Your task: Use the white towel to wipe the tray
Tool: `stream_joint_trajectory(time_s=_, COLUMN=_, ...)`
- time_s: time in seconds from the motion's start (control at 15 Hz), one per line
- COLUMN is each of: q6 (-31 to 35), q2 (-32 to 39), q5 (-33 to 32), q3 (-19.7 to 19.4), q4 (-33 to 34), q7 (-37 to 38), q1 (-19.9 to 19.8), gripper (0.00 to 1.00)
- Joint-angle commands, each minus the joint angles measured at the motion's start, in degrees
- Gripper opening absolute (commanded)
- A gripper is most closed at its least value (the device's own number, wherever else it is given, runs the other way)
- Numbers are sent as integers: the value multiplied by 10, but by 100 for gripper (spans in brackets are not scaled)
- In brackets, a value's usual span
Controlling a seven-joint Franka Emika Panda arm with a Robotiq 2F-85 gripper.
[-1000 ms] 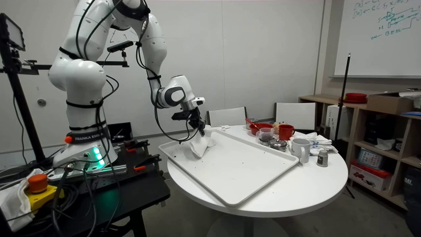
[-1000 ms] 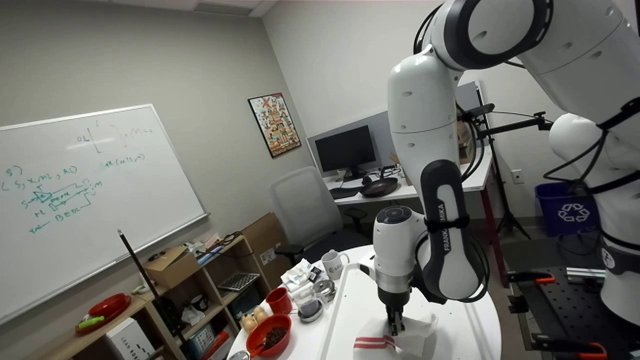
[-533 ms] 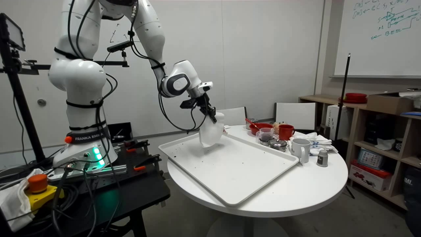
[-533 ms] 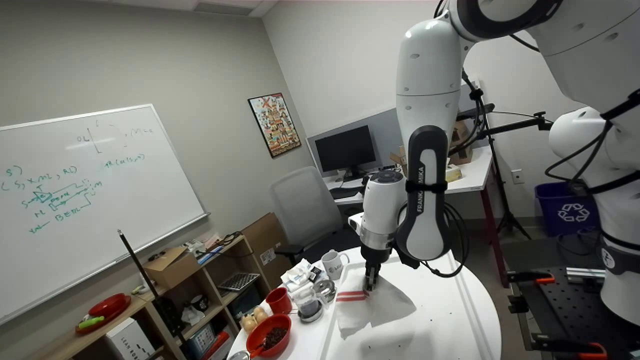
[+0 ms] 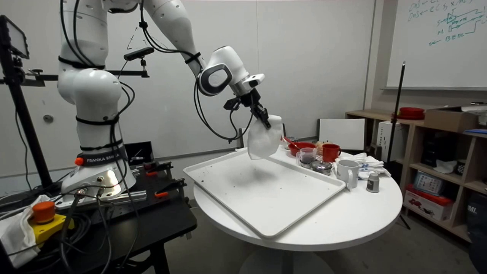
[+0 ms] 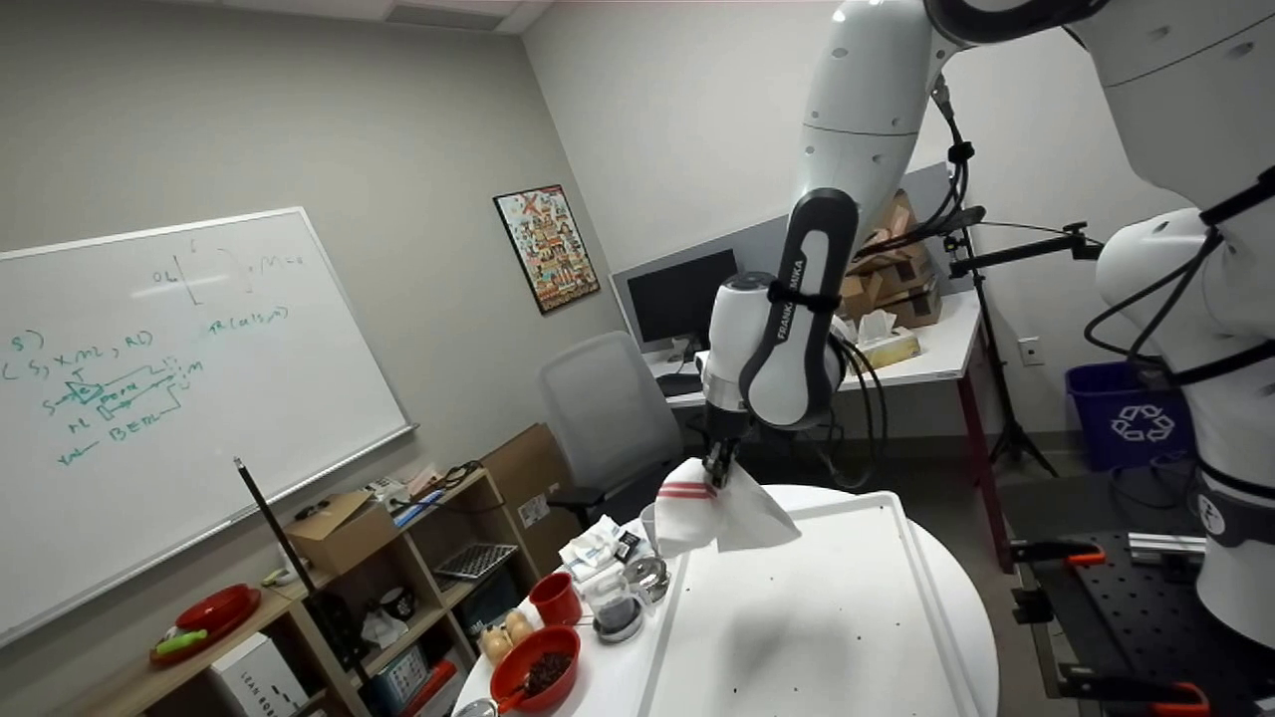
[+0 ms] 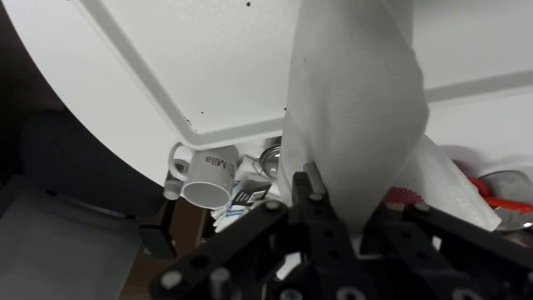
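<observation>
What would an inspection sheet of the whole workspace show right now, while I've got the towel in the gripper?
Surface: round white table under the tray.
Job's things: dark specks on the tray; white towel hangs clear above it.
Clutter: red bowl, red cup and lettered mug beside the tray, among others.
Gripper: shut on the white towel.
Cables: black, in a loop near the white towel; contact unclear.
Surroundings: whiteboard, wooden shelving; no people seen.

The white towel point(image 5: 263, 141), red-striped, hangs in soft folds clear above the tray point(image 5: 274, 205); the tray, white and rectangular with a low rim, lies flat on the round desk point(image 5: 338, 220), dark specks point(image 7: 248, 4) scattered across its surface
</observation>
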Motion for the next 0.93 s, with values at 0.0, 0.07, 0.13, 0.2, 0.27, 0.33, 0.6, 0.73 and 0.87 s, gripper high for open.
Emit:
stream_joint_trajectory(time_s=0.0, q6=-82, q2=-3, q5=36, q3=-3, q4=64, q7=15, q1=-40, gripper=2)
stream_joint_trajectory(time_s=0.07, q6=-105, q2=4, q5=52, q3=0, q4=85, q7=14, q1=-55, gripper=2)
stream_joint_trajectory(time_s=0.13, q6=-126, q2=13, q5=70, q3=4, q4=106, q7=12, q1=-70, gripper=2)
stream_joint_trajectory(time_s=0.2, q6=-149, q2=19, q5=42, q3=68, q4=130, q7=46, q1=-153, gripper=2)
stream_joint_trajectory(time_s=0.27, q6=-172, q2=35, q5=52, q3=84, q4=156, q7=50, q1=-178, gripper=2)
stream_joint_trajectory(time_s=0.33, q6=-195, q2=51, q5=62, q3=111, q4=180, q7=54, q1=-214, gripper=2)
stream_joint_trajectory(time_s=0.6, q6=-278, q2=143, q5=86, q3=180, q4=292, q7=78, q1=-318, gripper=2)
stream_joint_trajectory(time_s=0.73, q6=-309, q2=191, q5=87, q3=196, q4=346, q7=99, q1=-347, gripper=2)
stream_joint_trajectory(time_s=0.87, q6=-337, q2=238, q5=84, q3=204, q4=397, q7=123, q1=-366, gripper=2)
